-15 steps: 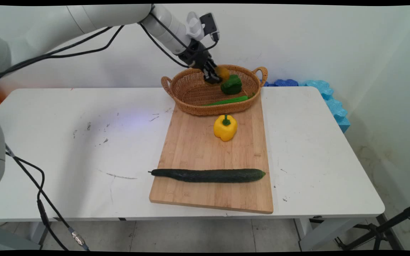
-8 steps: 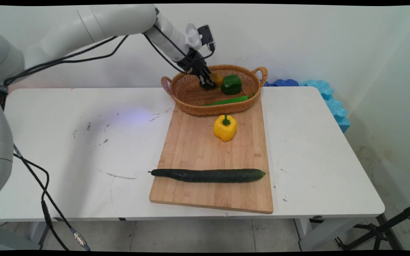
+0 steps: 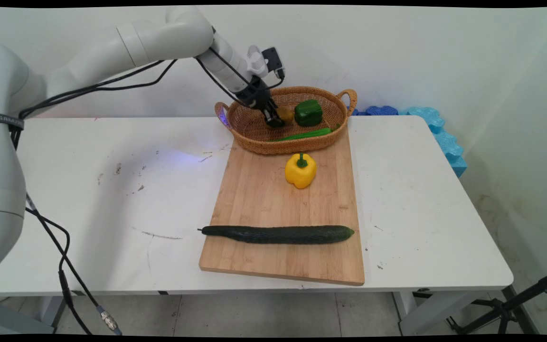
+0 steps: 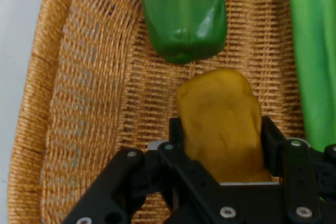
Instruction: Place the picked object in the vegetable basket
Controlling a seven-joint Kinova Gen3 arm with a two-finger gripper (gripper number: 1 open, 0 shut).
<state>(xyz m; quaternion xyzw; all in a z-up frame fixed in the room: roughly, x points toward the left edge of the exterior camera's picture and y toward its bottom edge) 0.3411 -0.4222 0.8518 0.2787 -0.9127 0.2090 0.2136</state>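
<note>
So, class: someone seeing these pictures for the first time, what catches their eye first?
The black two-finger gripper, low inside the oval wicker basket at the table's far side, is shut on a brownish-yellow potato-like lump beside a green bell pepper. Nearer, a yellow bell pepper and a long dark cucumber lie on the wooden board.

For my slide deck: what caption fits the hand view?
Gripper clasping a yellow-brown potato inside a wicker basket, beside a green pepper.
</note>
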